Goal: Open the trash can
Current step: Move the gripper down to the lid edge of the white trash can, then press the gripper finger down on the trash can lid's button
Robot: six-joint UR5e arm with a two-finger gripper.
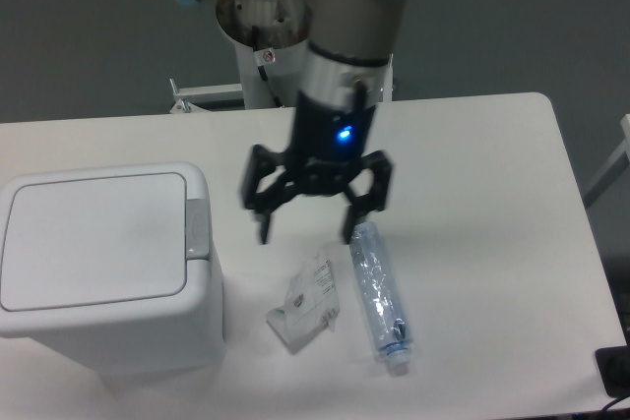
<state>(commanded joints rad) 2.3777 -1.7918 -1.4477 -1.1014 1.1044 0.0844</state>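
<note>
A white table point(472, 174) is set against a dark grey floor. At its left front the bin point(103, 268) is seen, lid point(94, 240) shut flat, grey latch point(197, 227) on the right edge untouched. Just right of it the gripper point(317, 215) is held above the table with fingers spread wide, nothing grasped. Below lie a crumpled wrapper point(307, 302) and a plastic bottle point(377, 292). The approach looks underway; next, the latch must be reached and pressed.

I see the gripper point(307, 226) spread wide above the table point(472, 164), right of the trash can point(103, 263) with its lid flat, over a crumpled wrapper point(307, 300) and a plastic bottle point(378, 292).
</note>
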